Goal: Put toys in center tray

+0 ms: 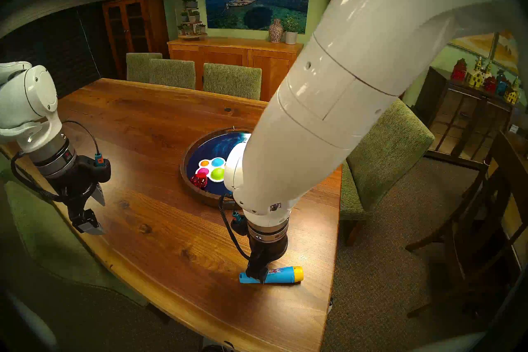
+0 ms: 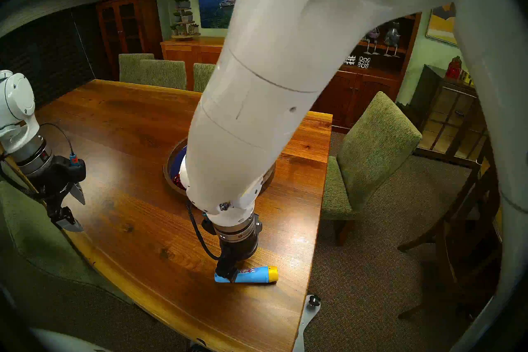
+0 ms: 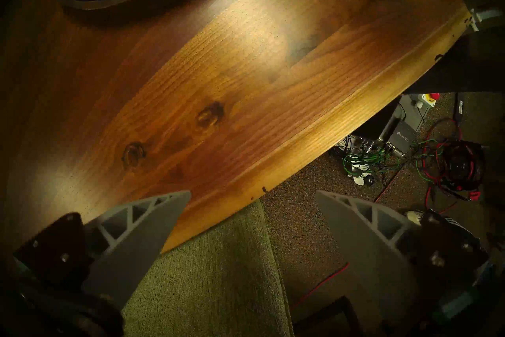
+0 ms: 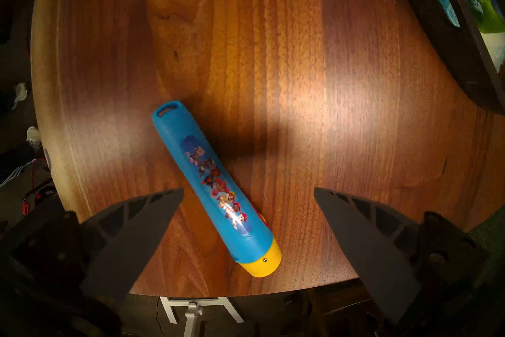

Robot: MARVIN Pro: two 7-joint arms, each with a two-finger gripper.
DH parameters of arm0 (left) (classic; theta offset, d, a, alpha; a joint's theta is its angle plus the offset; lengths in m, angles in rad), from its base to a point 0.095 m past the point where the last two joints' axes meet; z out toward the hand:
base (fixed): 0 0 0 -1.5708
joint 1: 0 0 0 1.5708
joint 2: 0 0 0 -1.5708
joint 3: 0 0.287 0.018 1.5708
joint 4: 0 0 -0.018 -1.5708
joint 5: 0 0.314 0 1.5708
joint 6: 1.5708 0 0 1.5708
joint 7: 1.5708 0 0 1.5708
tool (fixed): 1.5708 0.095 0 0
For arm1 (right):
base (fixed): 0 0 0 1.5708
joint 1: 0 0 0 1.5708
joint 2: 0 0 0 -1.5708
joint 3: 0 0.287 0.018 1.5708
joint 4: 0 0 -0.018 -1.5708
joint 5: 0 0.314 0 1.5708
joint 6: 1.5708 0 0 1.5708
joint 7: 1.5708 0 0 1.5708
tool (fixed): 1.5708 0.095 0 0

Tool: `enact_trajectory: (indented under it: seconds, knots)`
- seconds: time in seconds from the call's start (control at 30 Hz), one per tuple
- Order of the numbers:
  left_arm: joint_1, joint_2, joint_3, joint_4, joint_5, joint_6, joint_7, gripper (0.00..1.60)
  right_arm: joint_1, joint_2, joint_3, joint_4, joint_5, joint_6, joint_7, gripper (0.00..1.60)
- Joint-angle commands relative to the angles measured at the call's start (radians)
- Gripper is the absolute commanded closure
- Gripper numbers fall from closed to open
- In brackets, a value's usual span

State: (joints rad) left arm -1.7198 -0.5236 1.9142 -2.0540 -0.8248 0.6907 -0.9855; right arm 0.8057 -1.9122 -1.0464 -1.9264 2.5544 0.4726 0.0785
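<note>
The blue tube (image 4: pixel 216 188) is seen lying on the surface (image 4: pixel 300 82) between the right gripper's (image 4: pixel 248 192) spread fingers; the head and left wrist views show the paw pad (image 1: pixel 213 168) in the tray (image 1: pixel 197 191). The left gripper's (image 3: pixel 252 194) fingers are spread, empty.

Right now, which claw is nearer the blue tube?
Right. The right claw is open directly over the blue tube on the table; the left claw hangs open, far off across the table.

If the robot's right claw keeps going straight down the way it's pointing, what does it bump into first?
Most likely the blue tube with yellow cap. The right claw is open and points down at it, one finger on each side, with the tube lying on the table. How much gap is left above the tube is hard to judge.
</note>
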Motion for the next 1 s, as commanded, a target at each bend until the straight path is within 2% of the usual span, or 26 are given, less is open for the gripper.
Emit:
enact_trajectory:
  seconds: [0.0,0.37,0.67,0.7,0.73,0.77,0.97]
  knots:
    - [-0.117,-0.029,0.045,-0.02,-0.013,-0.029,0.043,0.0,0.0,0.002,0.005,0.002,-0.042,-0.005,0.019,0.0]
    - [-0.13,-0.019,0.064,-0.001,-0.027,-0.047,0.08,0.0,-0.078,-0.032,-0.015,0.003,-0.061,-0.093,-0.003,0.0]
    - [-0.13,-0.017,0.056,0.008,-0.042,-0.048,0.09,0.0,-0.099,-0.058,-0.027,0.022,-0.057,-0.108,-0.015,0.0]
    - [-0.129,-0.017,0.055,0.008,-0.043,-0.048,0.09,0.0,-0.102,-0.061,-0.028,0.025,-0.054,-0.108,-0.017,0.26]
    - [-0.129,-0.017,0.055,0.008,-0.044,-0.048,0.091,0.0,-0.104,-0.063,-0.029,0.027,-0.052,-0.108,-0.017,1.04]
    - [-0.129,-0.018,0.054,0.008,-0.045,-0.048,0.091,0.0,-0.106,-0.066,-0.03,0.029,-0.051,-0.109,-0.019,1.6]
    - [-0.128,-0.02,0.053,0.01,-0.051,-0.05,0.09,0.0,-0.111,-0.084,-0.038,0.044,-0.029,-0.096,-0.032,1.6]
